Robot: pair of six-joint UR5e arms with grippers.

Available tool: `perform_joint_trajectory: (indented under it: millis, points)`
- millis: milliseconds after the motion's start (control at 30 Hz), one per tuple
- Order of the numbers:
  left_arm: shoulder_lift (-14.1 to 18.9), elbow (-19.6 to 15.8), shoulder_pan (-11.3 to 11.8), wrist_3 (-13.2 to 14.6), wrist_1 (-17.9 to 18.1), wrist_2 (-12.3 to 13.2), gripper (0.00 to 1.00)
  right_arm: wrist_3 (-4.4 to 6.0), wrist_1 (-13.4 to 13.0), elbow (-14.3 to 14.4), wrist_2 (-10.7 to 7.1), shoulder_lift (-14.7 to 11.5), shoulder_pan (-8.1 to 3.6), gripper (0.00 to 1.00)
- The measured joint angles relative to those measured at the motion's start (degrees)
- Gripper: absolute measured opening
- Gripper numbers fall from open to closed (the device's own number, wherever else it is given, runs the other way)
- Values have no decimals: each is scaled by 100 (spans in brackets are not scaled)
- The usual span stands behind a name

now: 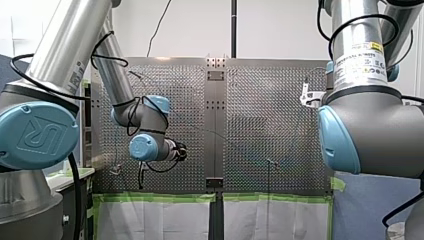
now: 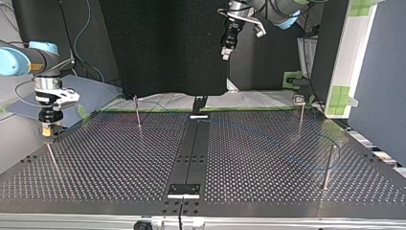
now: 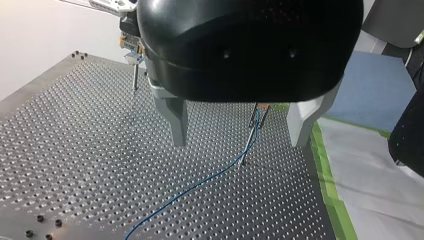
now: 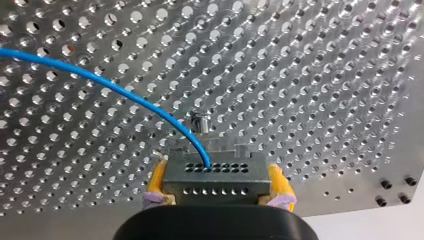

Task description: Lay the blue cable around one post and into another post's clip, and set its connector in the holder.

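The robot's right claw [image 4: 218,187], with yellow pads [image 4: 156,182], is clamped on a grey connector [image 4: 215,175] well above the perforated tabletop [image 4: 325,75]. The blue cable [image 4: 125,90] arcs out of the connector. The left claw [image 3: 239,144] hangs with its fingers [image 3: 177,125] apart and empty. Below it, the cable runs across the tabletop to a thin post [image 3: 252,135].

silver tubes [image 1: 65,45], blue joint caps [image 1: 37,135], black cables [image 1: 76,200], yellow-padded right claw [image 4: 218,184]

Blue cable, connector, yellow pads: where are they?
blue cable [image 4: 100,76]: right wrist view, middle of its curve.
connector [image 4: 215,179]: right wrist view, its holed grey face.
yellow pads [image 4: 156,181]: right wrist view, either side of the connector.
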Motion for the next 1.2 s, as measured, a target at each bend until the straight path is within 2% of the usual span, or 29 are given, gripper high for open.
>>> perform_joint_trajectory:
  millis: [167,333,667,900,1200]
  points:
    - [0,-4,-5,-3,0,-56,100,2,66,-2,4,1,10,0]
    - [0,-7,-7,-1,0,-64,100,61,142,-66,-18,6,14,0]
    - [0,-9,-14,-1,0,-65,100,101,264,-176,-72,41,-8,0]
    - [0,-9,-14,-1,-42,-65,100,71,402,-288,-170,114,-7,0]
    - [0,-9,-13,5,-75,-72,100,33,425,-418,-292,272,-14,0]
